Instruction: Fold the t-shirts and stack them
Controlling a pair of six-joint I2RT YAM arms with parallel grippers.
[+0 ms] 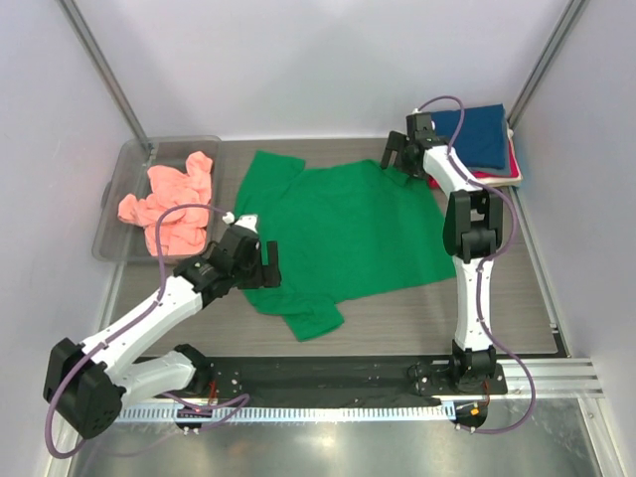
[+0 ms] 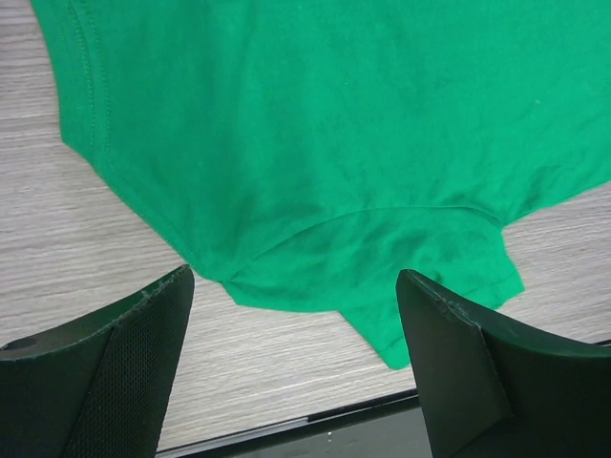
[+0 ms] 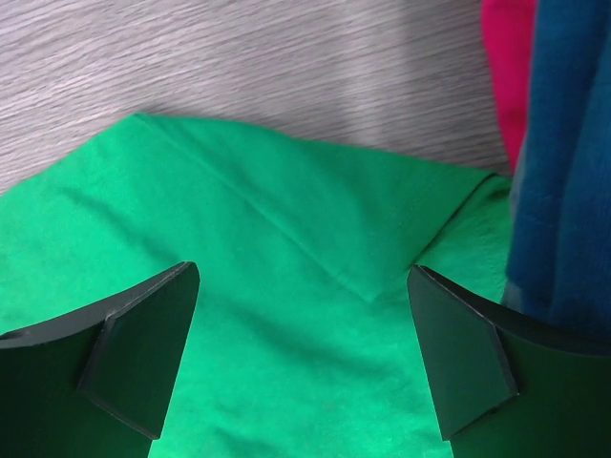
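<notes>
A bright green t-shirt [image 1: 343,234] lies spread flat on the wooden table. My left gripper [image 1: 260,263] is open and empty above its near-left part; the left wrist view shows the green shirt's sleeve and edge [image 2: 363,191] between the open fingers. My right gripper [image 1: 399,157] is open and empty above the shirt's far-right corner, where a folded green corner [image 3: 315,239] lies below the fingers. A salmon-pink t-shirt [image 1: 174,204] lies crumpled in the bin. A navy blue folded shirt [image 1: 482,134] tops a stack with a red one [image 1: 497,177] at the far right.
A clear plastic bin [image 1: 124,169] stands at the far left. The navy [image 3: 563,162] and red [image 3: 506,67] stack sits right beside my right gripper. The black rail [image 1: 348,373] runs along the table's near edge. White walls close in on three sides.
</notes>
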